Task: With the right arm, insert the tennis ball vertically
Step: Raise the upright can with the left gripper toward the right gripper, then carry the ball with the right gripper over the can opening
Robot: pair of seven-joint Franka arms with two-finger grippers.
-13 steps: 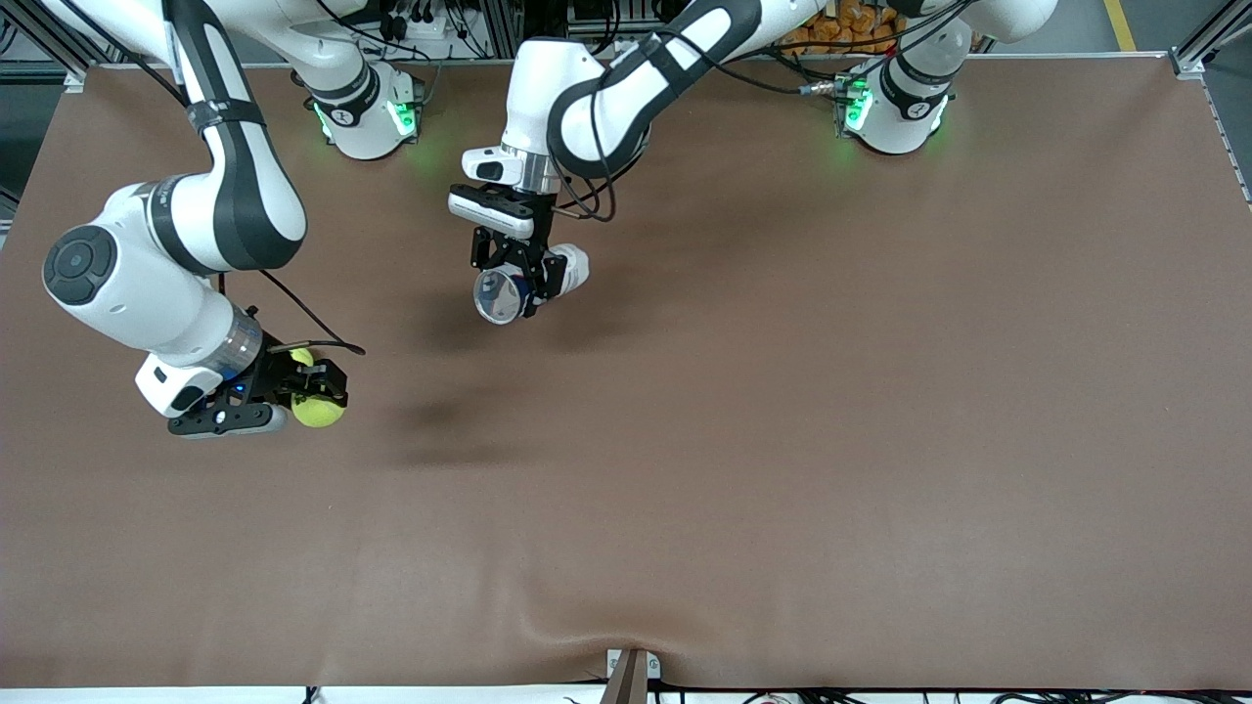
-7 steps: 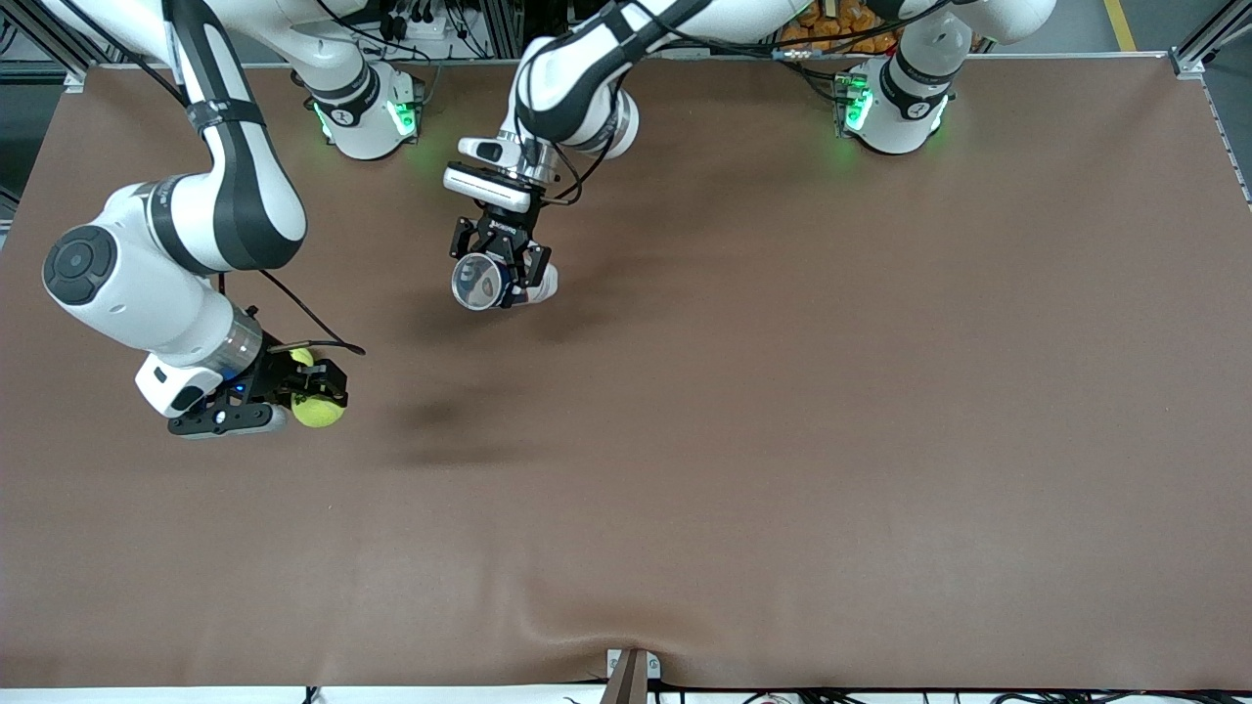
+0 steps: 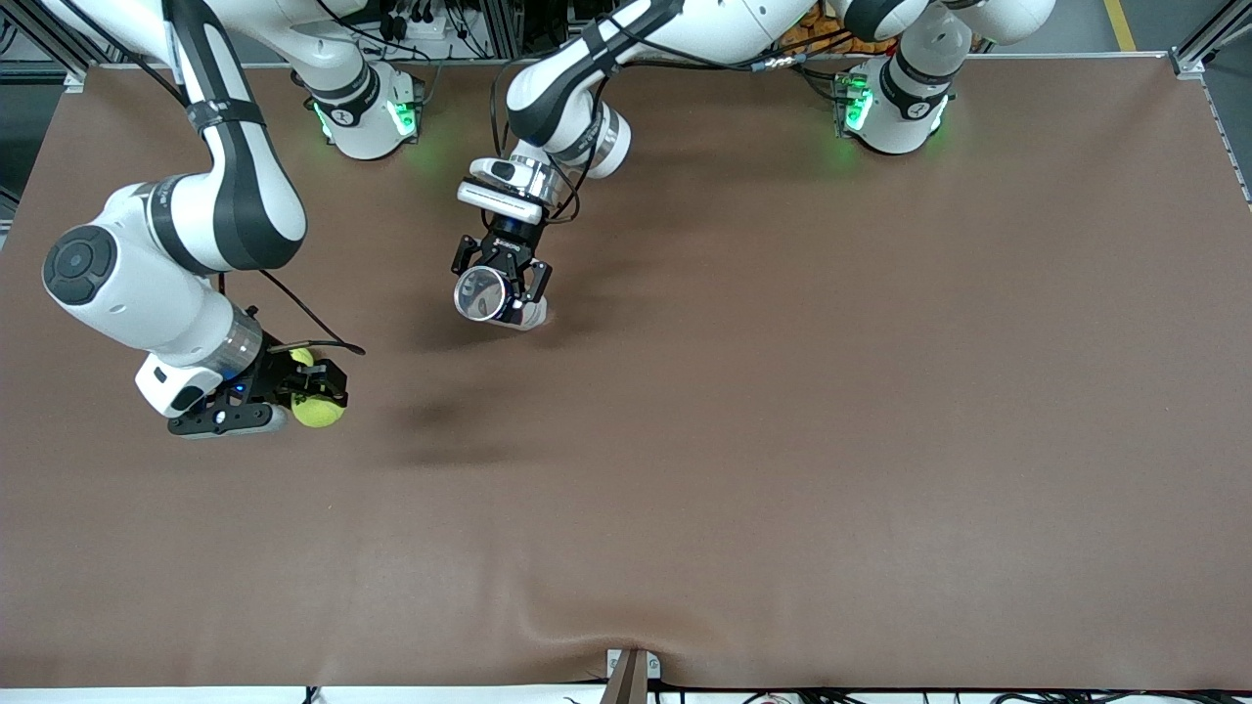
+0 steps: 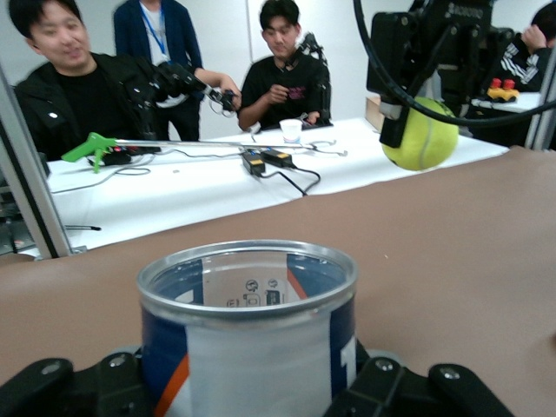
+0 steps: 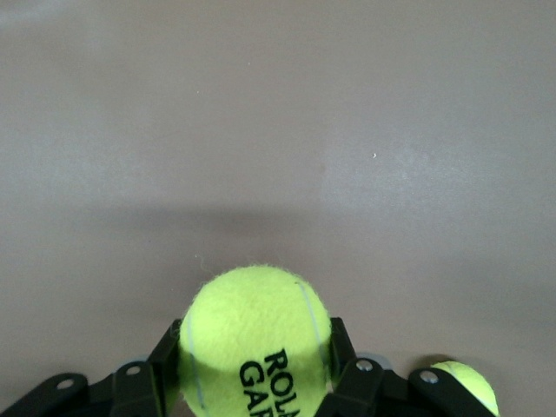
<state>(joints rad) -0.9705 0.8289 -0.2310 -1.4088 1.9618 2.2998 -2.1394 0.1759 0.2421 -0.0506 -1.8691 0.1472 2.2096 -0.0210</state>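
Done: your right gripper (image 3: 315, 394) pinches the tennis ball (image 3: 318, 411); your left gripper (image 3: 501, 279) pinches the can (image 3: 481, 294) upright.
Left: carry the ball over the can's open mouth, then drop it in.

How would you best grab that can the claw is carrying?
Around the can's round side wall, squeezing from two sides, as the left claw does now. The curved wall gives two matching faces, and the open mouth stays free for the ball.

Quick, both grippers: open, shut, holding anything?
Left gripper: shut on the clear plastic ball can.
Right gripper: shut on a yellow-green felt tennis ball.
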